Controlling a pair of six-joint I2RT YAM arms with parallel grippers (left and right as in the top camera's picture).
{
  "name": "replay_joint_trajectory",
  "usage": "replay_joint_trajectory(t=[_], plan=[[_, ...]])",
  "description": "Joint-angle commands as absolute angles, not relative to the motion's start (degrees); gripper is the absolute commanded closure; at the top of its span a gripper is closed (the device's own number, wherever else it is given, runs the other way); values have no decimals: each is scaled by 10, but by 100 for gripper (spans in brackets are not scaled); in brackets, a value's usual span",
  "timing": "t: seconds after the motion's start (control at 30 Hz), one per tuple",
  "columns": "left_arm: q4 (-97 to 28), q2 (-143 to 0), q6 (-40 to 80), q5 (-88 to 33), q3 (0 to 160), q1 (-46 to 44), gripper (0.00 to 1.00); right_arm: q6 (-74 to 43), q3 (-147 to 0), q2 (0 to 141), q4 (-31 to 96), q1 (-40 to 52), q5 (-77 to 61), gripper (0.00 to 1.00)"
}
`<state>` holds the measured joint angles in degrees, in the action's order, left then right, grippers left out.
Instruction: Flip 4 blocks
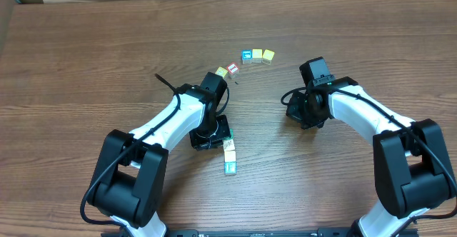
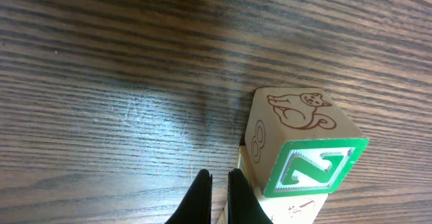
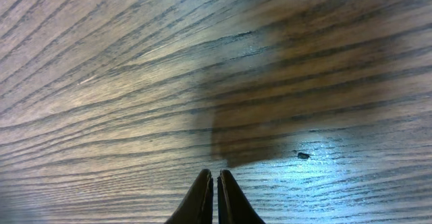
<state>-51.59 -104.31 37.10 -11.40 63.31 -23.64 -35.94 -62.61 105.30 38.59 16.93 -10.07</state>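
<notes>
Left wrist view: left gripper (image 2: 219,198) fills the bottom edge, its two dark fingers drawn together with only a sliver between them, holding nothing. Tips sit low over the wooden table (image 2: 101,82).

Just right of the fingers: block with a green Z face (image 2: 316,171). Z face turned toward the camera, upper face carrying a brown line drawing of an animal. It is not touched by the fingers. A second pale block (image 2: 297,212) butts against it at the frame's lower edge, with red marks on it. Most of it is cut off.

Overhead: the left gripper is near table centre. A short column of blocks runs from it toward the robot's base: pale cream block (image 1: 229,145), yellow block (image 1: 230,156), teal-blue block (image 1: 230,168), each touching the next.

Farther out, well apart from that column: a row of three cubes (image 1: 257,55), one blue-faced and two yellow. Beside the left arm's wrist there is a cream cube (image 1: 221,72) against a red-faced cube (image 1: 232,68).

Right wrist view: right gripper (image 3: 216,193) has fingers pressed together, empty, over bare wood and its own shadow. Overhead places it right of centre, away from all blocks.
</notes>
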Motion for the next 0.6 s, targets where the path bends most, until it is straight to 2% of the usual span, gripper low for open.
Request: replay_joint_trajectory(t=[0.0,0.57], plan=[[-513,-1050,359,-121,637,-238,96,-353,-622,1056,384,171,-95,93],[-512,-1050,357,-136,637,-237,96,-353,-622,1056,384,171,-95,93]])
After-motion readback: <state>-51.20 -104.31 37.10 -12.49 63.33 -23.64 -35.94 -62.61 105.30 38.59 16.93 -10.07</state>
